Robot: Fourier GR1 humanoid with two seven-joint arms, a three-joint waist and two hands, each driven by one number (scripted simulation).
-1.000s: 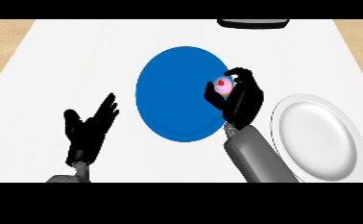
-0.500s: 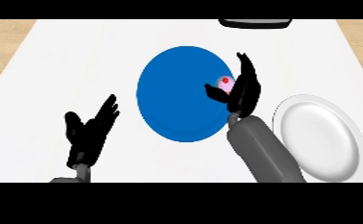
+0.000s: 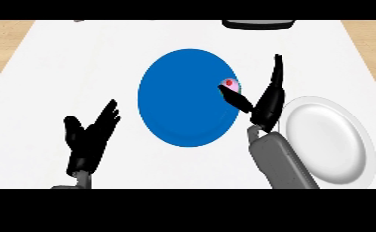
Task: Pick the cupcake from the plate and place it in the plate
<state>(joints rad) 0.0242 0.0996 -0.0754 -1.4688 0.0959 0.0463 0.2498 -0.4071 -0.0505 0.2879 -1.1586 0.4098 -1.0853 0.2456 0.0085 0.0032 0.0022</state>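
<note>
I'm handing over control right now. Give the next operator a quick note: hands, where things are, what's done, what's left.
Right hand: open, fingers straight, thumb beside the cupcake, not gripping it.
Left hand: open, resting at lower left.
Cupcake: on the right edge of the blue plate.
White plate: to the right, nothing on it.
Done: cupcake put on the blue plate.
Left: draw the right hand away from the cupcake.

Our right hand point(image 3: 266, 101) stands edge-on with fingers straight and thumb stretched leftward, its grey forearm point(image 3: 279, 161) below. Our left hand point(image 3: 89, 139) rests open, fingers up.
</note>
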